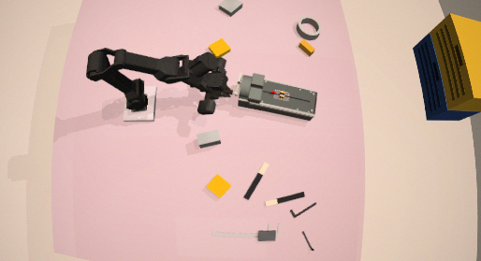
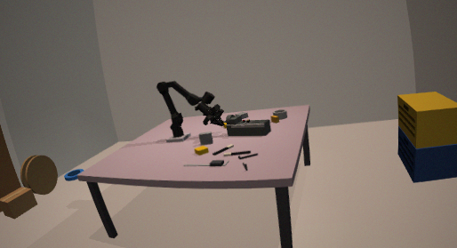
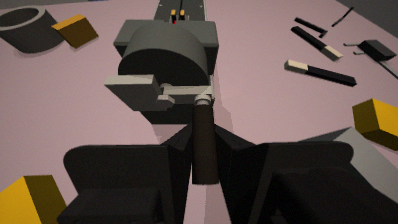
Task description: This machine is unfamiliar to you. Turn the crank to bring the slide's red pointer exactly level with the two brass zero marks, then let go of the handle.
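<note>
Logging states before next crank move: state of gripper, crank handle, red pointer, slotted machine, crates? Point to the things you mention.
Black gripper (image 1: 230, 94) (image 2: 224, 124) (image 3: 201, 127): jaws shut on crank handle.
Dark brown cylindrical crank handle (image 3: 205, 150): gripped.
Small red pointer (image 1: 273, 92): short of two brass zero marks (image 1: 282, 94) (image 3: 178, 14), on crank side.
Dark grey slotted machine (image 1: 276, 107) (image 2: 249, 129): upright on table.
Yellow and blue slatted crates (image 1: 465, 60) (image 2: 428, 124): stacked, yellow on top.

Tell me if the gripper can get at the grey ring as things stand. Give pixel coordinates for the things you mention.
Probably not: the gripper (image 1: 232, 94) (image 3: 201, 127) is shut on the crank handle (image 3: 205, 150), and the grey ring (image 1: 298, 29) (image 3: 42, 42) lies beyond it.
</note>
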`<state>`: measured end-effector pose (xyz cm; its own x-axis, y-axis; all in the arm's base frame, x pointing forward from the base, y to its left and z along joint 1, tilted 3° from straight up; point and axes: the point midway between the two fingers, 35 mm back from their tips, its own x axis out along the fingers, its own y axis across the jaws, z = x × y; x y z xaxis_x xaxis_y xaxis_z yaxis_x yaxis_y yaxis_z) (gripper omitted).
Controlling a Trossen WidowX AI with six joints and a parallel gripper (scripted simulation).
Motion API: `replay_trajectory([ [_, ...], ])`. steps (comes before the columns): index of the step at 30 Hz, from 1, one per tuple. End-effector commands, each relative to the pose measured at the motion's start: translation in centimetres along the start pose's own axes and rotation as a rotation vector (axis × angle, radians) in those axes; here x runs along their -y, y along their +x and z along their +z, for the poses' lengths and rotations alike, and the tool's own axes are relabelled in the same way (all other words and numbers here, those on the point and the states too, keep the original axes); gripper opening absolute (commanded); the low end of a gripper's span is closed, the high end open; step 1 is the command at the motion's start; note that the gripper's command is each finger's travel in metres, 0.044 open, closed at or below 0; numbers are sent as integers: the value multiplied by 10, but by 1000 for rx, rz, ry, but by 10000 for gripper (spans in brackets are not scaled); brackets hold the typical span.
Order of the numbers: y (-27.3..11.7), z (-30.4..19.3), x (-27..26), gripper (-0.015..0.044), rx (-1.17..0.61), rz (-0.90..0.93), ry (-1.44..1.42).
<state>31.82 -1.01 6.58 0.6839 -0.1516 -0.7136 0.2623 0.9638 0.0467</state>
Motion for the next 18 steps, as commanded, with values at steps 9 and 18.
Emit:
replay_trajectory([
  [9, 13, -13, -4, 0, -13, -7, -2],
  [18, 19, -19, -12, 0, -13, -6, -2],
])
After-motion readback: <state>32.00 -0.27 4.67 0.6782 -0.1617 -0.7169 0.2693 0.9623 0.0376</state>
